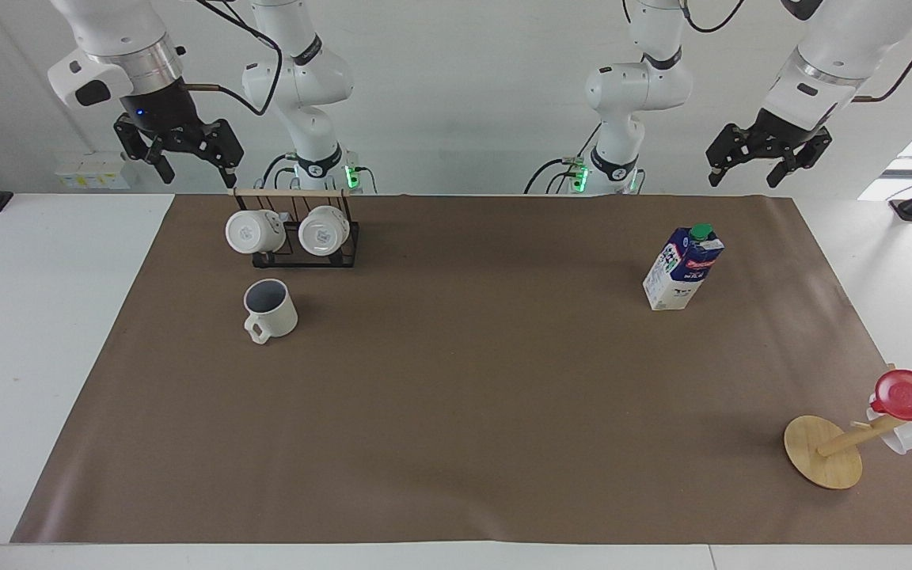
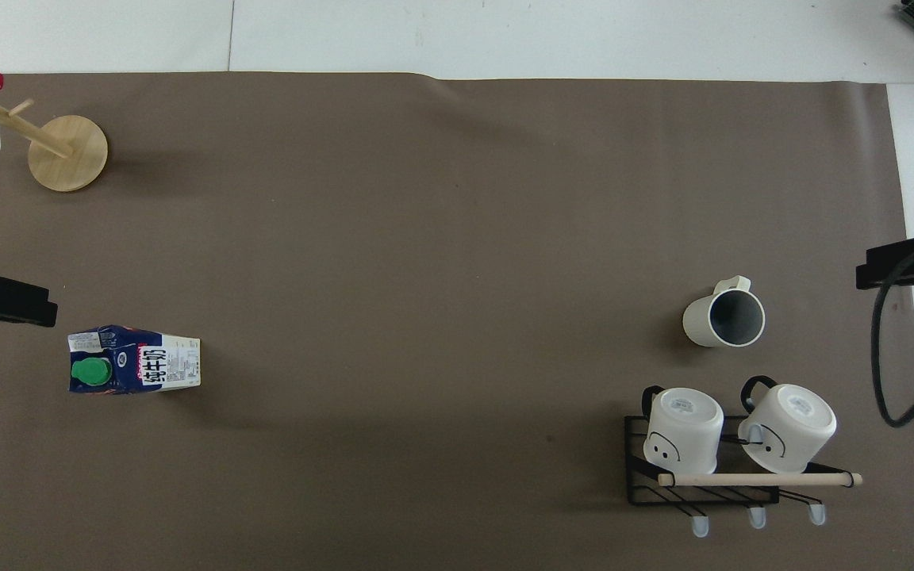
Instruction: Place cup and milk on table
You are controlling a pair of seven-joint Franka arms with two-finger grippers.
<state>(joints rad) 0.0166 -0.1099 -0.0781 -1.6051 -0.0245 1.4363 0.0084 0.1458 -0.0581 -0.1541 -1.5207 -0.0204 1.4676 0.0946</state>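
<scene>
Both pincers, left [image 1: 769, 162] and right [image 1: 187, 154], hang spread and empty; you see cup [image 1: 270, 309] and milk [image 1: 683, 267] upright on counter [image 1: 464, 412]

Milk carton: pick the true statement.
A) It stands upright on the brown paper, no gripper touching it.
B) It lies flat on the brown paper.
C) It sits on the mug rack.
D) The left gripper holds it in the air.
A: the milk carton stands upright on the brown paper, green cap on top, with the left gripper raised clear of it.
</scene>
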